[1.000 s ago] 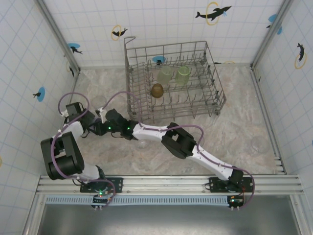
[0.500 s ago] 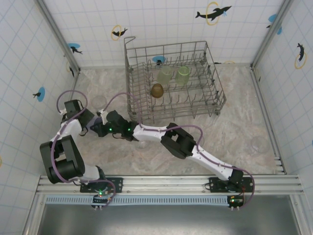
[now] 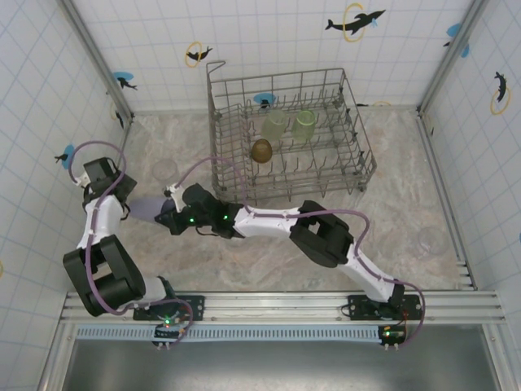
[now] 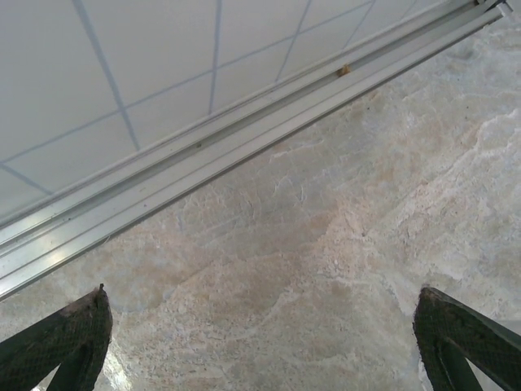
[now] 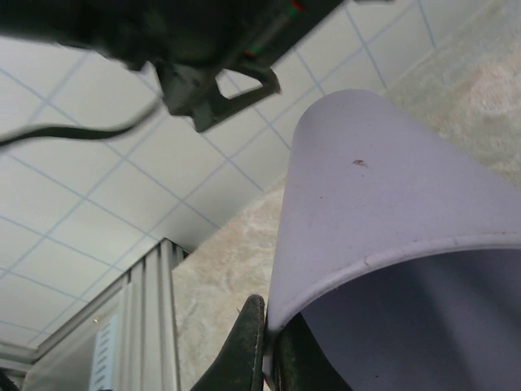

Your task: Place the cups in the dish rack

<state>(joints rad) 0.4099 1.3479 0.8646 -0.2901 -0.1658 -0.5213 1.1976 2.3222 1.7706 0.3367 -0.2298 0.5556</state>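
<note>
- Overhead, we saw the right end effector (image 3: 169, 215) stretched left across the surface (image 3: 269, 261), clamped on the lilac cup (image 3: 146, 206).
- From the right wrist, its fingers (image 5: 248, 346) sat pinched together on the wall of the lilac cup (image 5: 383, 204) at the rim, one outside and one inside. The cup was tipped over, its open mouth turned toward the camera.
- That cup sat well left of the dish rack (image 3: 277, 77) and outside it, near the left wall (image 3: 41, 122). We could not tell whether it touched the surface.
- The left end effector (image 3: 96, 173) stood close by the left wall, jaws wide apart. In its wrist view the two fingertips (image 4: 73, 342) sat at the lower corners, with bare marble and the wall's metal rail (image 4: 163, 191) between them.
- The dish rack stood at the far middle of the surface. Inside it we noted a pale green cup (image 3: 305, 124), a paler cup (image 3: 275, 126) just beside it, and an amber cup (image 3: 261, 150) nearer the front.
- One clear cup (image 3: 165, 169) stood faintly visible on the surface, between the left wall and the rack.
</note>
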